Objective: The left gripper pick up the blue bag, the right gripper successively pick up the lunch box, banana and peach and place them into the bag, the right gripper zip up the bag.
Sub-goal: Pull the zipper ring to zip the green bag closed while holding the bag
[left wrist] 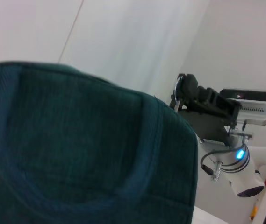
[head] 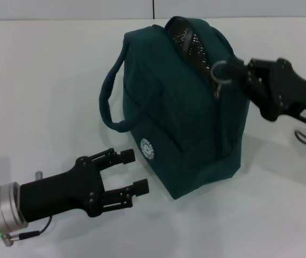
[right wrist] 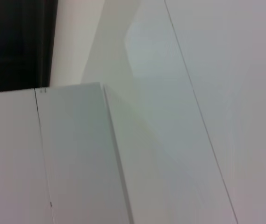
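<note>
The blue bag [head: 196,118] stands upright on the white table, its carry handle [head: 109,102] looping out to the left. Its top is parted at the far end, where shiny lining [head: 187,37] shows. My right gripper [head: 229,71] is at the bag's top right end, shut on the metal zipper pull [head: 218,75]. My left gripper [head: 135,172] hovers open just left of the bag's near bottom corner, holding nothing. In the left wrist view the bag [left wrist: 76,149] fills the foreground and the right gripper [left wrist: 185,91] shows behind it. Lunch box, banana and peach are out of view.
The white table [head: 45,80] spreads to the left of and in front of the bag. A cable loop [head: 303,137] hangs under the right arm. The right wrist view shows pale panels and a dark area at the top left.
</note>
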Controlling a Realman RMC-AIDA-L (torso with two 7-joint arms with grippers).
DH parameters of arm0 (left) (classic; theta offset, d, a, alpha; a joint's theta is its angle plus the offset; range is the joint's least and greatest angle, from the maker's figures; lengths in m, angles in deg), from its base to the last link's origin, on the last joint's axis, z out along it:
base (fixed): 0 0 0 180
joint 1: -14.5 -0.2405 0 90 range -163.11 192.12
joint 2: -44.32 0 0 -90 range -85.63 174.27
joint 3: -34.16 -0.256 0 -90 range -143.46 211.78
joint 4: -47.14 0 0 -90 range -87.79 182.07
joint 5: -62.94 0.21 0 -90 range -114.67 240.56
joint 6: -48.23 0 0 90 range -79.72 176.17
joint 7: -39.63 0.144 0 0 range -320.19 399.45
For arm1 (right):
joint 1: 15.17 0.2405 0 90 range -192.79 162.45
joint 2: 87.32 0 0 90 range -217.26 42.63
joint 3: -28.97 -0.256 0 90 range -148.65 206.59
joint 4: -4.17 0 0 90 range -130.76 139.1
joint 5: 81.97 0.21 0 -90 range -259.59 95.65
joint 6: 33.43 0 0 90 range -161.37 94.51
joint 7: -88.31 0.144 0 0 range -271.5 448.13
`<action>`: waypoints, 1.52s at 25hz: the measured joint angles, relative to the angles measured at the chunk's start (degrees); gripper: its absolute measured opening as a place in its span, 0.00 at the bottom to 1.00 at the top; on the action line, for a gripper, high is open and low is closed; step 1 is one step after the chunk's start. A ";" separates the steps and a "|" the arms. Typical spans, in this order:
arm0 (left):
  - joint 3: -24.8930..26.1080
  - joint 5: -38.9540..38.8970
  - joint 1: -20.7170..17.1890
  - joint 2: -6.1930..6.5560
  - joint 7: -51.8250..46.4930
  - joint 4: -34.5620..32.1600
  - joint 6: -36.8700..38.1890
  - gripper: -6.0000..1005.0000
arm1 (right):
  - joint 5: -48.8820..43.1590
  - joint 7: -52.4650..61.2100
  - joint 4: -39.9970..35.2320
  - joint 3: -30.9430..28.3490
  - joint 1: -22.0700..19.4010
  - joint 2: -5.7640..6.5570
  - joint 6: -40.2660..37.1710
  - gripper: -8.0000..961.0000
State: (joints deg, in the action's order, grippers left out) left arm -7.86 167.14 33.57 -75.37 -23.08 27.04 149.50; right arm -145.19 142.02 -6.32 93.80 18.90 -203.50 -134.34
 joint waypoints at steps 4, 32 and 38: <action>0.24 -1.57 0.57 -0.09 1.27 0.98 -0.90 0.83 | 1.41 0.79 -0.58 -0.10 1.69 0.00 0.02 0.02; -0.76 -11.12 7.83 -0.46 4.68 11.24 -4.27 0.82 | 4.26 2.73 -0.49 1.48 7.26 0.00 1.76 0.02; -0.74 -13.00 8.13 -0.60 4.69 11.35 -4.35 0.82 | 4.30 2.58 -0.68 2.51 9.51 0.00 3.40 0.02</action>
State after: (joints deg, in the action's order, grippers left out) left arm -8.60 154.14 41.70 -75.97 -18.38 38.39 145.15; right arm -140.89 144.60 -7.00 96.31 28.42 -203.50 -130.95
